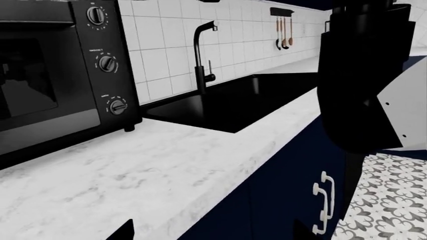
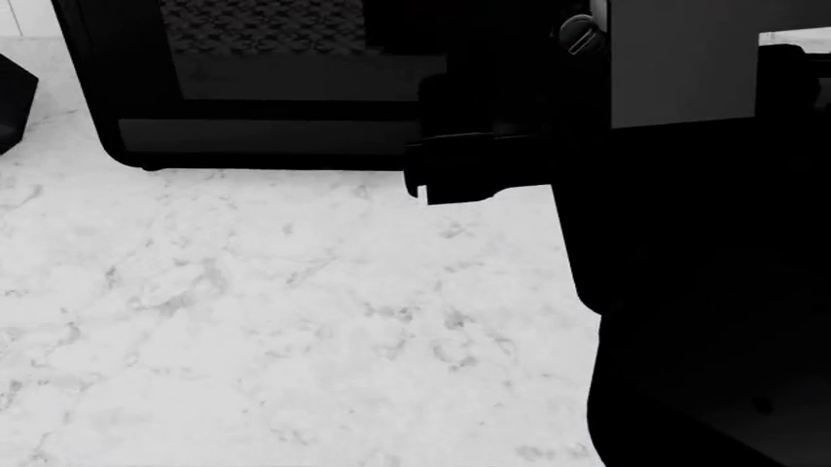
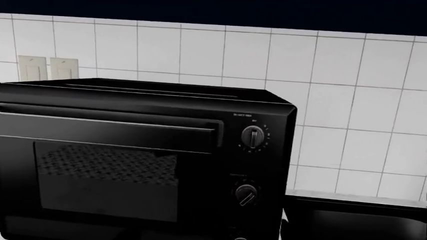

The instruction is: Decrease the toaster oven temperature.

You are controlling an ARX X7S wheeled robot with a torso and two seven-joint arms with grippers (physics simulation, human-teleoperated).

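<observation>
The black toaster oven (image 1: 47,75) stands on the white marble counter (image 1: 133,180), with three silver-ringed knobs down its side: top (image 1: 97,15), middle (image 1: 107,62) and bottom (image 1: 117,105). In the right wrist view the oven (image 3: 133,165) fills the lower left of the frame close up, with its top knob (image 3: 253,136) and middle knob (image 3: 245,194) showing; that gripper's own fingers are lost in the dark. In the head view the right arm (image 2: 702,243) reaches to the oven's (image 2: 260,88) knob side. My left gripper (image 1: 213,235) is open and empty over the counter edge, well short of the oven.
A black sink basin (image 1: 233,102) with a black faucet (image 1: 203,50) lies beside the oven. Utensils (image 1: 283,32) hang on the tiled wall. Dark blue cabinets with white handles (image 1: 325,202) sit below the counter. The right arm's black bulk (image 1: 363,75) shows in the left wrist view.
</observation>
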